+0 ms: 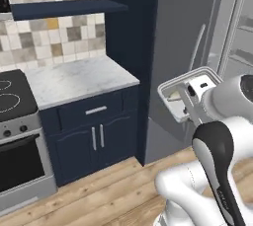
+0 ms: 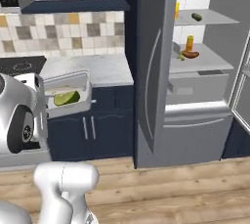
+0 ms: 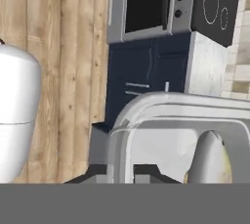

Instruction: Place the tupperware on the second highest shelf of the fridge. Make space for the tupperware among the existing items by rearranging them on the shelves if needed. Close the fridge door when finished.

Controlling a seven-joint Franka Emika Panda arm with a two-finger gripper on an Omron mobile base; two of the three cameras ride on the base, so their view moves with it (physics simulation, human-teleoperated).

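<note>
Clear, whitish plastic with a thick rounded rim: that is the tupperware you are carrying, a shallow rectangular box held up in the air in front of the dark navy cabinets, well apart from the fridge. In the right base view you can see a yellow-green wedge of food lying in it; in the left base view the tupperware sits at about 3 o'clock of the picture, tilted, with the gripper at its near rim. In the hand view the rim arches across the lower half as a smooth pale band, and the two dark fingertips sit close on either side of the wall at 6 o'clock, so the gripper is pinched on the tupperware's edge. The fridge is flat matt grey with a slim curved bar handle; its right side stands open, showing a white-grey interior. On the thin glassy upper shelf lies a dark green cucumber. On the thicker light-grey second highest shelf stand a small orange bottle and, just in front of it, a brown sausage. At 9 o'clock of the left base view you have a marbled white counter and a black glossy cooktop.
</note>
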